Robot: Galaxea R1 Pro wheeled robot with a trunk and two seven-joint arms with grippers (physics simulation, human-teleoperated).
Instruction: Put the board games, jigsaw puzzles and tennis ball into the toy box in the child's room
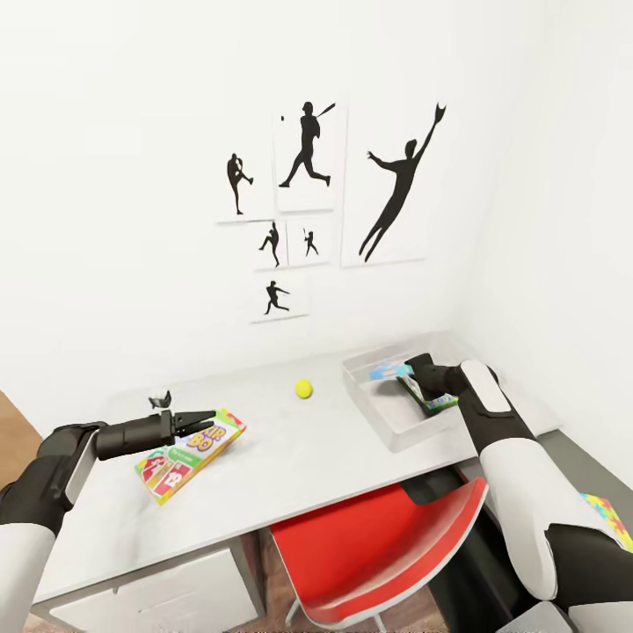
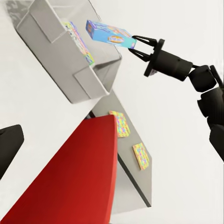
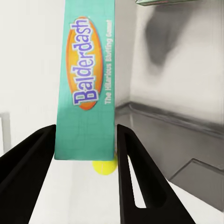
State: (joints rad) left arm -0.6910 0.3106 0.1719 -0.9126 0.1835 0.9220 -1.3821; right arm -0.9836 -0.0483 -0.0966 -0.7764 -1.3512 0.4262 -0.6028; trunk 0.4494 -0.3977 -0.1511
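We hold the blue board game [image 1: 388, 371] in our right end effector [image 1: 406, 370], with the two fingers [image 3: 135, 177] pinched on its sides. The box says Balderdash. It hangs over the toy box [image 1: 387, 426], which sits on the bench [image 1: 290, 457]. Another board game [image 1: 438, 403] with green on it lies inside the toy box, under our arm.

The tennis ball [image 1: 303, 388] rests on the bench near the toy box, well apart from it. The SKIP-BO game [image 1: 189, 454] lies flat on the bench, far from the toy box. Our left end effector [image 1: 199, 421] hovers right over that game. Its fingers look wide open with nothing between them, but we cannot tell for sure.

A red chair [image 1: 387, 545] stands under the bench below the toy box. Two jigsaw puzzles [image 2: 120, 123] show beyond the toy box.
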